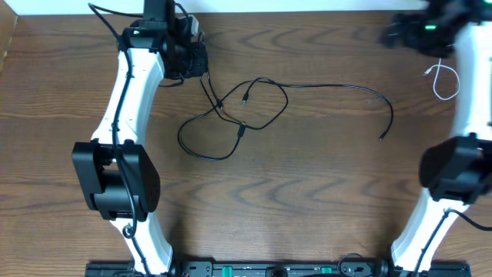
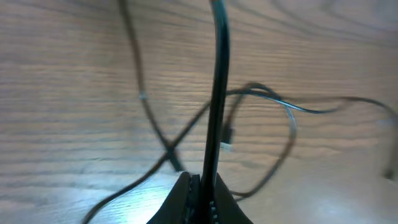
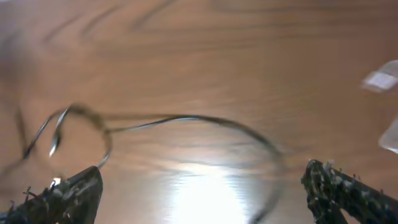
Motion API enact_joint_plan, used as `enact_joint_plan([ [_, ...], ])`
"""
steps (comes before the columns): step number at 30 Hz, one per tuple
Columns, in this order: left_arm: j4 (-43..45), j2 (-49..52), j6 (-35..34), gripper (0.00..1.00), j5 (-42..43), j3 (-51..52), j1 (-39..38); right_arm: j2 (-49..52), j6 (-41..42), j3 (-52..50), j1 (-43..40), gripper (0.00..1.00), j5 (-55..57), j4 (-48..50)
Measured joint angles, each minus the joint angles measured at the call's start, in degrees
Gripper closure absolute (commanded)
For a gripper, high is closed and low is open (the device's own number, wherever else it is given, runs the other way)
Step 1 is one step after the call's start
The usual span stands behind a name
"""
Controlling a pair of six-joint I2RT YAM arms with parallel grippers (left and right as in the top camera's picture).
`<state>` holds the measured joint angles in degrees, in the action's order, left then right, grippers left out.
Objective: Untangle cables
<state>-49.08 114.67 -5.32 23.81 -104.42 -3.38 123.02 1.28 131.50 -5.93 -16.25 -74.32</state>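
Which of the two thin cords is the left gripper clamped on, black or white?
The long black cord: the left gripper is shut on it. The short white cord lies apart by the right arm.

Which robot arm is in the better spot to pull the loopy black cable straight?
Left, probably. The left gripper is shut on the black cable near its loops, so it can just pull. The right gripper is open, holds nothing, and is far from the loops.
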Motion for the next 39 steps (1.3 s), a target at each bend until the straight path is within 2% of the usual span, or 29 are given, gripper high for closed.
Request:
enact_joint_plan([
  [7, 0.42, 0.00, 5.66, 0.93, 15.43, 0.00, 4.48, 0.76, -10.73, -0.46, 14.08, 0.01, -0.92, 0.04],
  [11, -0.61, 0.00, 7.02, 0.93, 19.30, 0.00, 6.69, 5.05, -17.81, -0.44, 17.05, 0.01, -0.87, 0.37],
  [17, -0.76, 0.00, 7.30, 0.92, 20.70, 0.00, 7.02, 16.20, -30.40, -1.20, 17.86, 0.03, -0.55, 0.61],
  [21, -0.85, 0.00, 7.30, 0.93, 21.05, 0.00, 6.97, 19.08, -35.69, -1.38, 17.94, 0.06, -0.44, 2.19],
  [27, -1.01, 0.00, 7.30, 0.93, 21.09, 0.00, 6.97, 21.55, -39.08, -1.40, 18.75, 0.11, -0.39, 6.23],
  [32, -1.29, 0.00, 7.30, 0.93, 21.09, 0.00, 6.97, 23.39, -39.39, -1.38, 19.30, 0.20, 0.44, 9.31],
  [35, -1.68, 0.00, 7.30, 0.93, 20.94, 0.00, 6.97, 23.89, -38.16, -1.33, 19.41, 0.42, 0.92, 11.54],
  [37, -1.97, 0.00, 7.30, 0.93, 20.59, 0.00, 6.97, 23.98, -37.16, -1.33, 19.41, 0.73, 0.92, 11.98],
  [39, -2.16, 0.00, 7.30, 0.93, 19.93, 0.00, 6.97, 24.13, -35.76, -1.33, 19.41, 0.81, 0.85, 11.78],
])
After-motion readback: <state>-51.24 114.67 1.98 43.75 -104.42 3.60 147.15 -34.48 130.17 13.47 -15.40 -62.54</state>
